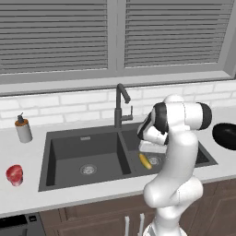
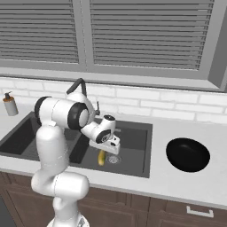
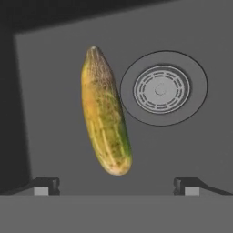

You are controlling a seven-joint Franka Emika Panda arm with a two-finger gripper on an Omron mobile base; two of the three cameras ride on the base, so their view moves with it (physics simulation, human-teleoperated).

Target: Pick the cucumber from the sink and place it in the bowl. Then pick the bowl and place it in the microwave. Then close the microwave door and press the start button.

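Gripper (image 3: pixel 116 185) with fingers spread wide, poised above cucumber (image 3: pixel 105 113), cucumber lying on floor of right basin of sink (image 1: pixel 69 133), just beside round drain (image 3: pixel 161 88), bowl (image 2: pixel 187 154) on counter right of sink.

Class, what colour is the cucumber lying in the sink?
The cucumber is yellowish-green, with orange-yellow patches and darker green streaks; the hand view shows it best.

A yellowish-green cucumber (image 3: pixel 105 113) lies on the dark sink floor (image 3: pixel 182 150) just beside the round steel drain (image 3: pixel 161 88).
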